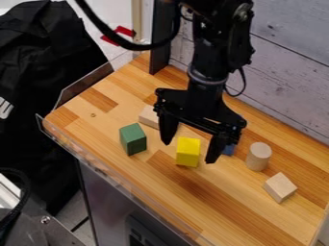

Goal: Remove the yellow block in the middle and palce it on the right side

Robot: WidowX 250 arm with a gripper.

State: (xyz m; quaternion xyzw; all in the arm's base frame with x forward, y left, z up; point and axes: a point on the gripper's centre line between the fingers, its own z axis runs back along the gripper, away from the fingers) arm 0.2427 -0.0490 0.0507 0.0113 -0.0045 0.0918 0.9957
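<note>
Yellow block (pixel 187 152) stands upright near the middle of the wooden table (pixel 225 206), seen from the camera view between the two fingers of the black gripper (pixel 189 153); those fingers are spread wide, with a gap on either side of the block, so nothing is gripped; how low the tips reach beside it I cannot tell from this angle. Green block (pixel 133 140) stands to the left of the yellow one, well apart from it; a pale wooden block (pixel 148 116) lies farther back, partly behind the gripper; a blue block (pixel 229 149) shows just past the finger on the view's right; a pale cylinder (pixel 259 156) and a tilted-looking pale cube (pixel 280 187) sit farther over on that side.

As for progress, the lining up looks done, or nearly so, and the main work is all ahead; closing on the block, lifting it, carrying it over and setting it down on the right are left to do; the cylinder and cube take up part of that side, so the placing would probably need a spot beside them.
</note>
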